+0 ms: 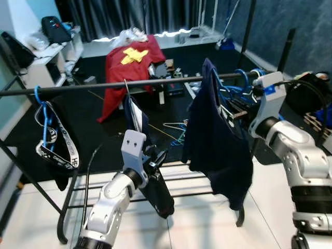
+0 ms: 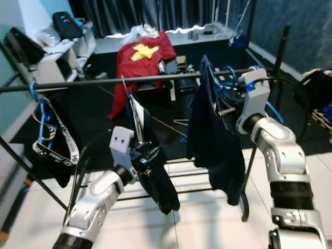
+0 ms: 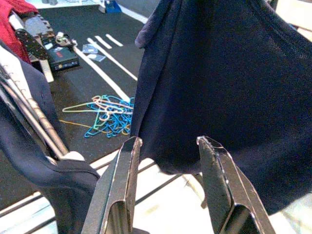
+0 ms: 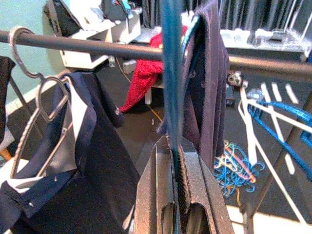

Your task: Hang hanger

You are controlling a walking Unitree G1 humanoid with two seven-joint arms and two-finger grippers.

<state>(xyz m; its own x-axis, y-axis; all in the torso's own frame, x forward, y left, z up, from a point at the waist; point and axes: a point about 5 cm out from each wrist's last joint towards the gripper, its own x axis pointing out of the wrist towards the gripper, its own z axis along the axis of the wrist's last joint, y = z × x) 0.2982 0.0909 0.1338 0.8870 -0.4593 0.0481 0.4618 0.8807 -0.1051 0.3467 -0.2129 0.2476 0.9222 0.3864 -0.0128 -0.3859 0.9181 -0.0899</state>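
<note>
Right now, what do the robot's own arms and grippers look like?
Both arms are silver, rounded segments with black joints. Each wrist carries a pale grey block; the right one has blue trim and a black cable looping off it. The left gripper and right gripper each have two long dark fingers.

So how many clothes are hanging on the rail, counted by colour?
Navy: 1 (middle navy garment)
Black with a white band: 1 (black garment)
Total: 2 on the rail
</note>
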